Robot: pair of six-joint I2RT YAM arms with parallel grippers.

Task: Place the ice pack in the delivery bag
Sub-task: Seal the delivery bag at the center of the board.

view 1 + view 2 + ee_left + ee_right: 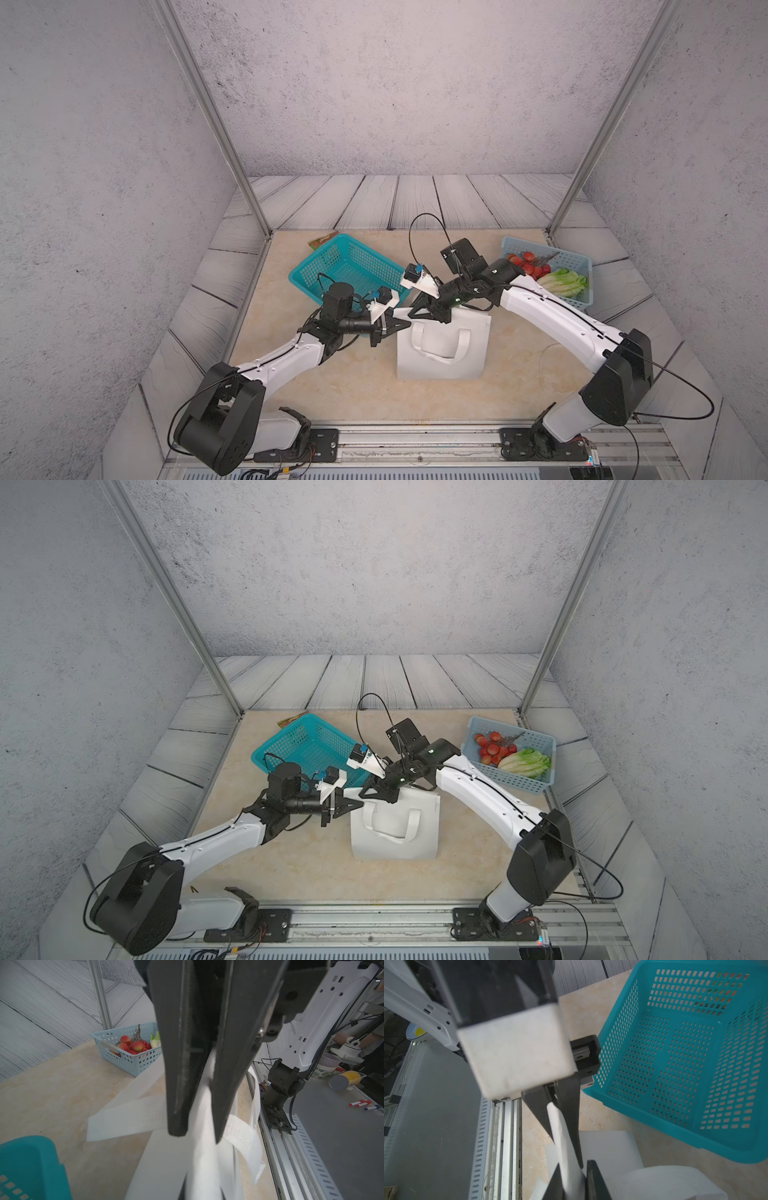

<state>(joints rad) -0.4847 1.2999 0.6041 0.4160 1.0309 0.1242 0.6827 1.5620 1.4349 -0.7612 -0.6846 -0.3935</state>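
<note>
While the boxy white fabric delivery bag (pixel 440 361) (pixel 395 841) stands upright near the middle of the beige marbled table (pixel 332 386), both arms meet at the upper corner of the bag that lies toward the left arm. The left end effector (pixel 405 323) (pixel 197 1136) is clamped on that corner: in the left wrist view its two dark fingers (pixel 178 1084) are drawn close together with white bag fabric pinched between them. The right end effector (pixel 415 312) (pixel 574 1186) comes in over the bag's top rim and touches the same edge just beside the left one. In the right wrist view its fingers (pixel 595 1178) are narrow, pressing on either side of a white strip of the bag. One white loop handle (pixel 461 345) hangs flat against the bag's face that looks toward the arm bases. Beyond the bag, on the left arm's side and just beside it, sits a teal mesh plastic basket (pixel 345 266) (pixel 675 1064), tilted. At the far edge of that basket lies a flat printed packet (pixel 322 240), too small to tell what it is. Beyond the bag on the right arm's side, well apart from it, a light-blue perforated plastic basket (pixel 575 257) holds red fruits (pixel 525 264) and a green lettuce (pixel 565 282).
</note>
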